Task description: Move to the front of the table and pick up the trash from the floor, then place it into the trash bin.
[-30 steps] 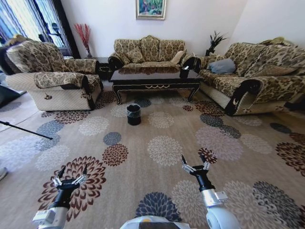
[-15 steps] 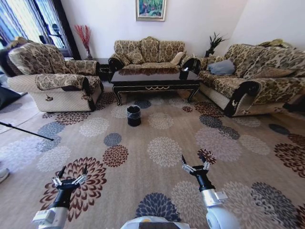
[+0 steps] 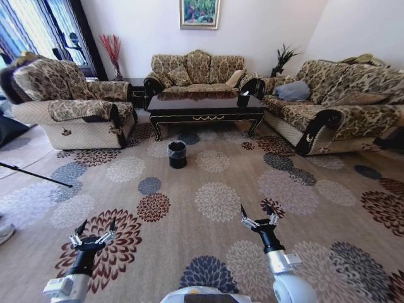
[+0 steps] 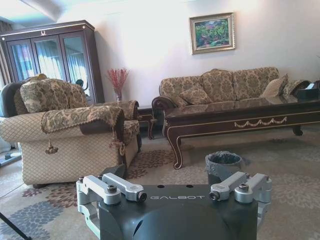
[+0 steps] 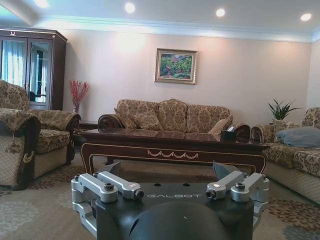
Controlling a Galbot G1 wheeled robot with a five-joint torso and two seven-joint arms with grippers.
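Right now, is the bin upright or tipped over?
Upright. The bin stands on the carpet before the table, with its bag-lined rim facing up.

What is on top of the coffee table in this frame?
A small black box stands near the right end of the coffee table; the rest of the glossy top shows only reflections. The box's contents are too small to tell. The trash bin stands on the carpet in front.

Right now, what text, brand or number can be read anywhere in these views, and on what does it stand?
"GALBOT": on the dark housing of the left gripper, in the left wrist view.
"GALBOT": on the dark housing of the right gripper, in the right wrist view.
No other text is legible; the framed painting shows none.
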